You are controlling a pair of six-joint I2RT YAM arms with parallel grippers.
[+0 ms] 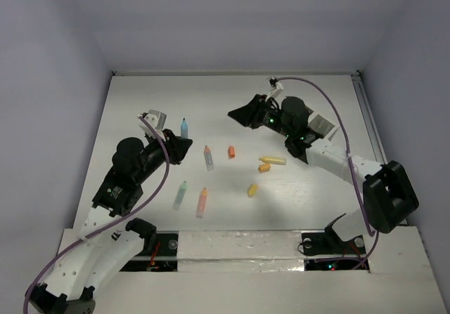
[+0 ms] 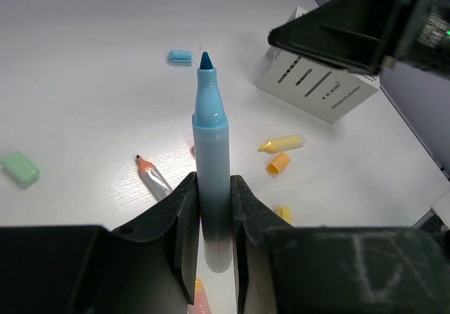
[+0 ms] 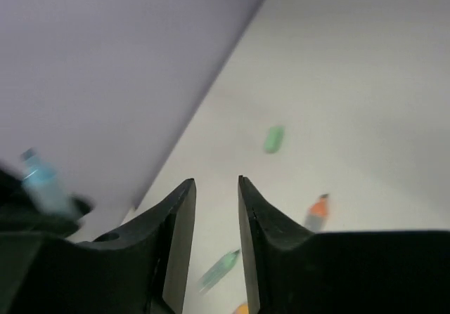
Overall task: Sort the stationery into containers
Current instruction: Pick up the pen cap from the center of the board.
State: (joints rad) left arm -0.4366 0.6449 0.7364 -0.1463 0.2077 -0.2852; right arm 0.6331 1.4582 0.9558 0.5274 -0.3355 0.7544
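My left gripper is shut on a light blue marker, uncapped, its tip pointing away in the left wrist view. My right gripper is open and empty, raised above the far table. The white slotted box shows in the left wrist view, under the right gripper, and in the top external view, partly behind the right arm. Loose on the table lie an orange-tipped marker, an orange cap, a yellow highlighter, another orange cap, a yellow cap, a mint marker and an orange marker.
A light blue cap lies beyond the held marker's tip and a green cap lies at the left. Lilac walls close the table on three sides. The right arm reaches across the back right.
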